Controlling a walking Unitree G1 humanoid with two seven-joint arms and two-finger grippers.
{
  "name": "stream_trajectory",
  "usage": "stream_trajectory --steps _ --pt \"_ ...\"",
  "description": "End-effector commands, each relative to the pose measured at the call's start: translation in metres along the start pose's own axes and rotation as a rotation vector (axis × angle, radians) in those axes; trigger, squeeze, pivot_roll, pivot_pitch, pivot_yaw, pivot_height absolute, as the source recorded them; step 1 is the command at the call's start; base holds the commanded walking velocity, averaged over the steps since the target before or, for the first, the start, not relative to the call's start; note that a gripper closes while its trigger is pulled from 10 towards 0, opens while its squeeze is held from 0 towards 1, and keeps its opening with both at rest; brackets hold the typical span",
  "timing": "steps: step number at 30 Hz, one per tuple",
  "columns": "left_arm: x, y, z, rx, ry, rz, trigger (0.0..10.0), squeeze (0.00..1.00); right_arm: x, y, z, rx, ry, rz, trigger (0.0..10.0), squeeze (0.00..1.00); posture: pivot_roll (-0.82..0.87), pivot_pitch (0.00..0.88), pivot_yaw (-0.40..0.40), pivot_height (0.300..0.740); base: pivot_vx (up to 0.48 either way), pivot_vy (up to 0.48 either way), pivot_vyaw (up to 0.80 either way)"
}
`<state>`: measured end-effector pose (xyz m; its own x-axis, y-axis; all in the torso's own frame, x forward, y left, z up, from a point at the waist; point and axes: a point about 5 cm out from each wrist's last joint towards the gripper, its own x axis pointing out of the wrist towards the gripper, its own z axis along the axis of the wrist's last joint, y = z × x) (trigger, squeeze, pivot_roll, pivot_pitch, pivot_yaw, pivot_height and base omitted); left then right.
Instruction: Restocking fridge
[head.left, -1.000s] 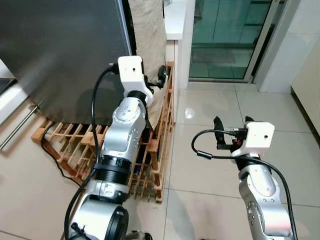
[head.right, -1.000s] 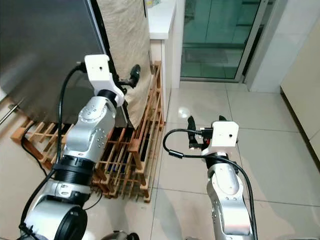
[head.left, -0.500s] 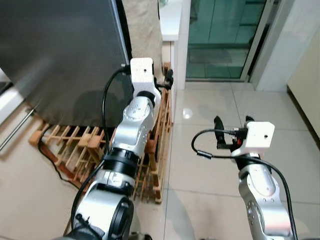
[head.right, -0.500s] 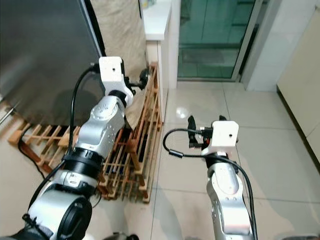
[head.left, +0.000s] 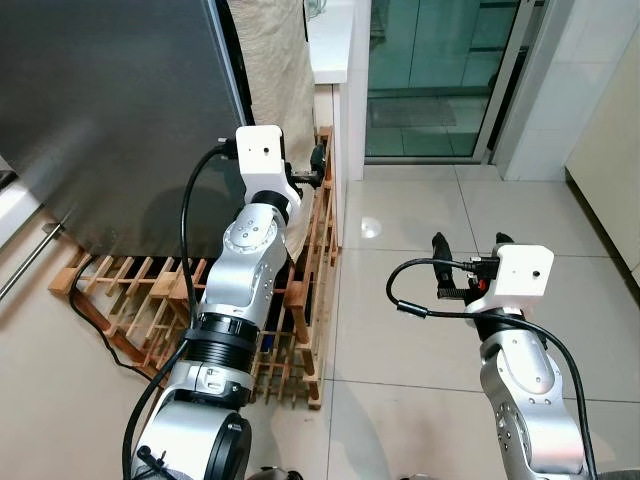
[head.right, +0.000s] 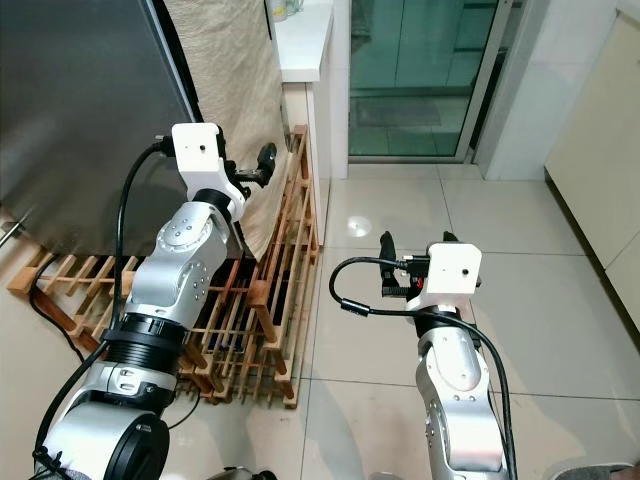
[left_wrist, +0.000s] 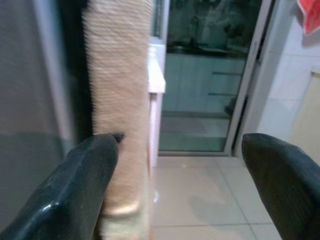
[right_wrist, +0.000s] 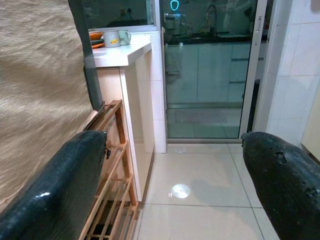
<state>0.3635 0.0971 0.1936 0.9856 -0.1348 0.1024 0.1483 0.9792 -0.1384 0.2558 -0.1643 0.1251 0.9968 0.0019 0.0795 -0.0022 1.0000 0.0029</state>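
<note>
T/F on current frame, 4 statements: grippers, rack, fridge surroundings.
1. The left gripper holds a bottle. False: its fingers are apart with nothing between them.
2. The wooden rack leans beside the fridge. True.
3. The right gripper is shut. False: it is open and empty.
4. Mugs sit on the white counter. True.

no readable text, labels or signs
</note>
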Motion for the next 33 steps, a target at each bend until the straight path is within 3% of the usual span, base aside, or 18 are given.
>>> stream_trajectory --steps 1,9,20,26,33 --pt "-0.003 0.013 0.004 0.008 -0.008 0.045 10.0 0.0 0.002 0.002 0.003 0.0 -0.019 0.007 10.0 0.0 -0.12 0.0 0.111 0.74 0.0 0.0 0.0" --pt "-0.004 0.012 -0.001 0.0 0.015 0.05 10.0 0.0 0.001 0.003 0.002 0.002 -0.015 0.005 10.0 0.0 -0.12 0.0 0.111 0.74 0.0 0.0 0.0" --pt "0.012 -0.014 -0.001 -0.034 0.021 -0.006 10.0 0.0 0.003 0.003 0.003 0.001 -0.018 0.007 10.0 0.0 -0.13 0.0 0.111 0.74 0.0 0.0 0.0" --pt "0.02 -0.019 -0.003 -0.032 0.038 0.02 10.0 0.0 0.0 0.002 0.003 0.0 -0.016 0.001 10.0 0.0 -0.14 0.0 0.117 0.74 0.0 0.0 0.0" --pt "0.028 -0.036 -0.013 -0.061 0.088 0.029 10.0 0.0 -0.002 0.002 0.003 0.0 -0.013 -0.004 10.0 0.0 -0.15 0.0 0.121 0.74 0.0 0.0 0.0"
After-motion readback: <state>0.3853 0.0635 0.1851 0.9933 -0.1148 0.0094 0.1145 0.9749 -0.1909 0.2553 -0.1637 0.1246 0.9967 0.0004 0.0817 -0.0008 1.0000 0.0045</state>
